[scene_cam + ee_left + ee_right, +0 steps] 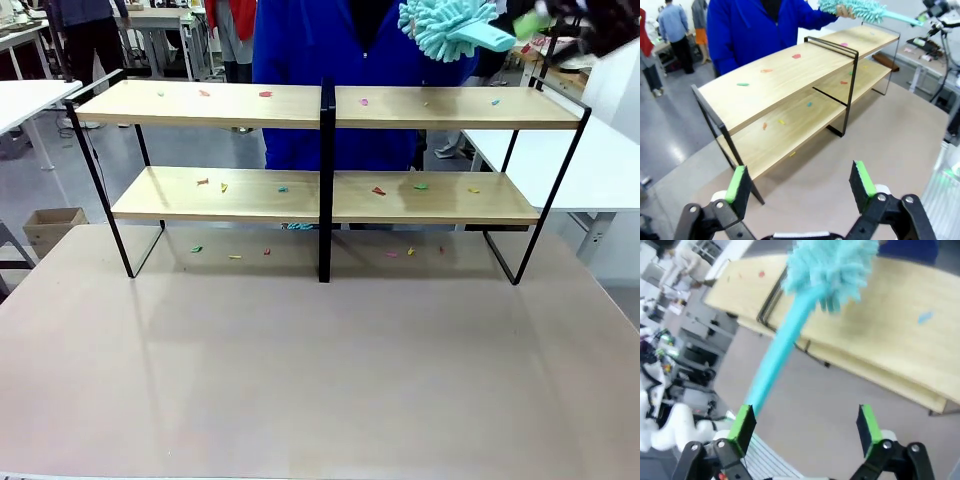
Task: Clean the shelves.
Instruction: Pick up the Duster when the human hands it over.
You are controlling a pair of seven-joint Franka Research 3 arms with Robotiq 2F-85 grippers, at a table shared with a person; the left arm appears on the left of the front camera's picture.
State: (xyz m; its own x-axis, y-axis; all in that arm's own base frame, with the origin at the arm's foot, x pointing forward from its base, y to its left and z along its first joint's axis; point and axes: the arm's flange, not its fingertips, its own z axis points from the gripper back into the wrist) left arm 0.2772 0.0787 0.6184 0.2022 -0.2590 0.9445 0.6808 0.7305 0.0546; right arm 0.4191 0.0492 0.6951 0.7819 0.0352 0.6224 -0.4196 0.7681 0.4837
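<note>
The shelves (230, 103) are two pale boards in a black-framed rack, and small coloured scraps (265, 94) dot both boards and the table under them. Behind the rack, a person in blue (320, 40) holds a teal fluffy duster (450, 25) by its head, handle pointing right. My right gripper (535, 25) hangs blurred at that handle's end. In the right wrist view the right gripper (805, 422) is open, and the duster handle (775, 355) runs down to its left pad (742, 422). My left gripper (800, 182) is open and holds nothing, facing the shelves (790, 75) from a distance.
The rack stands at the far side of a large tan tabletop (320, 380). White tables flank it on the left (25, 95) and right (610, 170). A cardboard box (50, 228) sits on the floor at left.
</note>
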